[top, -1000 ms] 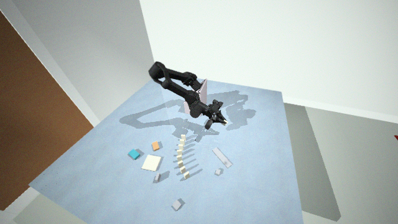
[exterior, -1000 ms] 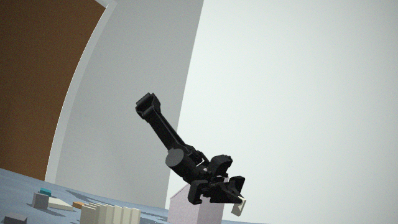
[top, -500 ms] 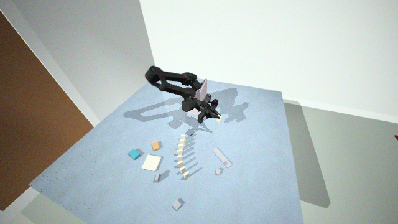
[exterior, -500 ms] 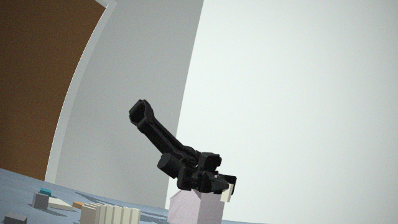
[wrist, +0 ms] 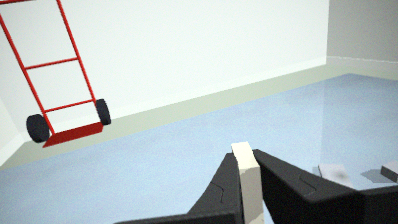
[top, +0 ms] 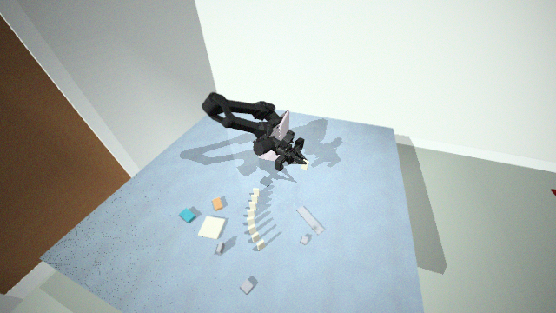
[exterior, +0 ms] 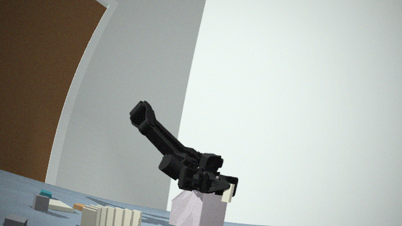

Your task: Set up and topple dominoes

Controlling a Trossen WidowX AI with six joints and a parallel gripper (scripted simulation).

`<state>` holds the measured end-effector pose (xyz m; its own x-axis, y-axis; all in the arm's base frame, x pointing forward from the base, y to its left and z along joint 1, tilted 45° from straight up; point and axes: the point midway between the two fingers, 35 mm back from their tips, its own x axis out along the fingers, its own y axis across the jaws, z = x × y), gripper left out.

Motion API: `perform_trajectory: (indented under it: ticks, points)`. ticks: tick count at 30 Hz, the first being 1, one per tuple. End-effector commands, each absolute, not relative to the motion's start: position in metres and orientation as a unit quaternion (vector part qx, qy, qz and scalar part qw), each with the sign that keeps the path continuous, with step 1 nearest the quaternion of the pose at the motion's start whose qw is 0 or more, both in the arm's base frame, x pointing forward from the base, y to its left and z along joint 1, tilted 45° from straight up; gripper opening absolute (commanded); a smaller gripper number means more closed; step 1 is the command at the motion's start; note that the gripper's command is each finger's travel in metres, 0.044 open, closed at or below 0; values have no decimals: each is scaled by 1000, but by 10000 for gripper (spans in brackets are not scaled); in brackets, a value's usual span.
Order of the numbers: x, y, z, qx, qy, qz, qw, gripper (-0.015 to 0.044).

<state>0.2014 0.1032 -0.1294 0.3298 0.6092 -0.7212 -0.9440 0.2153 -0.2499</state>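
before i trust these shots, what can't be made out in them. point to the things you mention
- Feet of the standing dominoes (top: 251, 221) (exterior: 119, 217): cut off by the exterior view's bottom edge.
- Lower end of the held domino (top: 305, 165) (exterior: 227, 193) (wrist: 248, 175): cut off by the wrist view's bottom edge.
- Red hand truck (wrist: 75, 136): its top is cut off by the wrist view's upper edge.

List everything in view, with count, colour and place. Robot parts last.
Standing rectangular dominoes: about eight, cream, curved row
Gripped domino: one, cream, between fingers
Square slab: one, cream, beside row
Small blocks: one orange, one teal, near slab; three grey, scattered
Long bar: one, grey, across row from slab
Angular block: one, pale pink, by arm
Tabletop: one, blue
Hand truck: one, red, by wall
Door-like panel: one, brown
Arm, gripper: one each, black, above table
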Motion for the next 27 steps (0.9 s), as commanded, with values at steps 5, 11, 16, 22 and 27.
perform_trajectory:
  ticks: [5, 11, 16, 22, 27]
  points:
    - [202, 100, -133, -343, 243, 527, 739, 26]
    - [207, 85, -151, -347, 249, 527, 735, 26]
    - [209, 72, -166, -348, 251, 527, 734, 26]
    - [210, 58, -183, -347, 252, 527, 734, 26]
    - [209, 46, -197, -343, 254, 526, 736, 26]
